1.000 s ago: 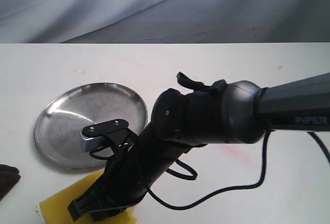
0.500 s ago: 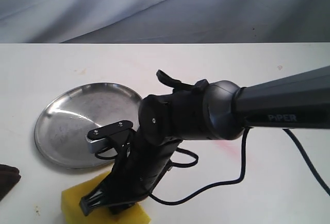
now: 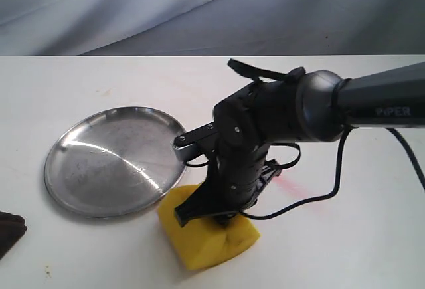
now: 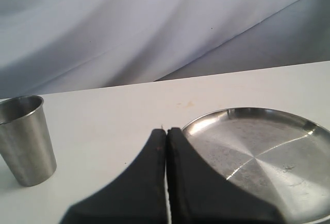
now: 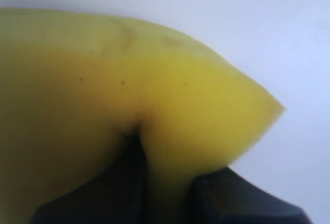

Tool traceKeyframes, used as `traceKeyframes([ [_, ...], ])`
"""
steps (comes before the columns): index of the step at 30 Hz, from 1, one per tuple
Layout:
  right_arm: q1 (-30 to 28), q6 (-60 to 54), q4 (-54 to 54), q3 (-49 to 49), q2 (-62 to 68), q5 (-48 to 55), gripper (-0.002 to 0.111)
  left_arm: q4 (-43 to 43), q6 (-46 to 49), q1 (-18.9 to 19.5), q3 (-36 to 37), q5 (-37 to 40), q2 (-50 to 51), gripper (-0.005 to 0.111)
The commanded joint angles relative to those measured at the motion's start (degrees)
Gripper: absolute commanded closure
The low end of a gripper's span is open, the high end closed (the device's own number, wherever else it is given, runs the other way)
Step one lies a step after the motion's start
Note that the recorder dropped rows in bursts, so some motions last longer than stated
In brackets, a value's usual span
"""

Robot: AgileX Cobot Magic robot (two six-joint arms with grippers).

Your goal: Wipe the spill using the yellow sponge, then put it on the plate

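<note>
Right, R gripper clamps the yellow sponge, denting its middle. Sponge looks pressed onto the table, though the close-up's blurry, just beside the plate. L gripper pinched together, empty, near 1 steel cup.

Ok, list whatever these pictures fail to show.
1. The spill: only a pink streak seen; more may lie under the yellow sponge or right arm, exterior view.
2. Fingertips of the right gripper: sunk in the sponge; right wrist view blurred.
3. The dark object: cut by the exterior view's left edge.
4. The plate: partly behind the left gripper, left wrist view.
</note>
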Motion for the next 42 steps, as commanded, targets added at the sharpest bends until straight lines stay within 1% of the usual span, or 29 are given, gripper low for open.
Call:
traceKeyframes([
  [1, -5.2, 0.4, -8.0, 1.0, 1.6, 5.7, 0.108, -0.2, 0.0, -0.3, 0.3, -0.3, -0.2, 0.107],
  [5, -7.1, 0.4, -8.0, 1.0, 1.0, 6.0, 0.108, -0.2, 0.0, -0.3, 0.3, -0.3, -0.2, 0.107],
  [7, -6.8, -0.2, -7.3, 1.0, 1.1, 6.0, 0.108, -0.2, 0.0, -0.3, 0.3, -0.3, -0.2, 0.107],
  [9, -5.0, -2.8, -4.1, 1.0, 1.1, 6.0, 0.108, -0.2, 0.0, -0.3, 0.3, -0.3, -0.2, 0.107],
  [13, 1.0, -6.8, 2.0, 1.0, 1.1, 4.1, 0.108, -0.2, 0.0, -0.3, 0.3, -0.3, -0.2, 0.107],
  [18, 8.3, -8.1, 4.4, -0.8, 1.2, 3.2, 0.108, -0.2, 0.0, -0.3, 0.3, -0.3, -0.2, 0.107],
  [20, 11.1, -8.1, 4.6, -3.1, 1.2, 3.5, 0.108, -0.2, 0.0, -0.3, 0.3, -0.3, -0.2, 0.107],
  [21, 13.4, -8.1, 4.9, -6.0, 1.2, 4.0, 0.108, -0.2, 0.0, -0.3, 0.3, -0.3, -0.2, 0.107],
  [22, 14.4, -8.3, 4.9, -7.5, 1.2, 4.2, 0.108, -0.2, 0.0, -0.3, 0.3, -0.3, -0.2, 0.107],
  [23, 16.4, -9.2, 4.9, -11.2, 1.9, 6.1, 0.108, -0.2, 0.0, -0.3, 0.3, -0.3, -0.2, 0.107],
  [26, 18.5, -11.0, 4.7, -18.1, 5.9, 13.1, 0.108, -0.2, 0.0, -0.3, 0.3, -0.3, -0.2, 0.107],
  [28, 18.5, -11.6, 4.2, -20.6, 8.6, 14.9, 0.108, -0.2, 0.0, -0.3, 0.3, -0.3, -0.2, 0.107],
  [31, 16.4, -7.5, -5.4, -20.6, 9.2, 17.7, 0.108, -0.2, 0.0, -0.3, 0.3, -0.3, -0.2, 0.107],
  [34, 12.5, -3.6, -15.8, -20.4, 9.1, 24.5, 0.108, -0.2, 0.0, -0.3, 0.3, -0.3, -0.2, 0.107],
  [36, 8.9, -1.1, -19.9, -18.6, 9.0, 24.8, 0.108, -0.2, 0.0, -0.3, 0.3, -0.3, -0.2, 0.107],
  [42, -0.7, 2.9, -21.9, -14.8, 9.0, 23.4, 0.108, -0.2, 0.0, -0.3, 0.3, -0.3, -0.2, 0.107],
])
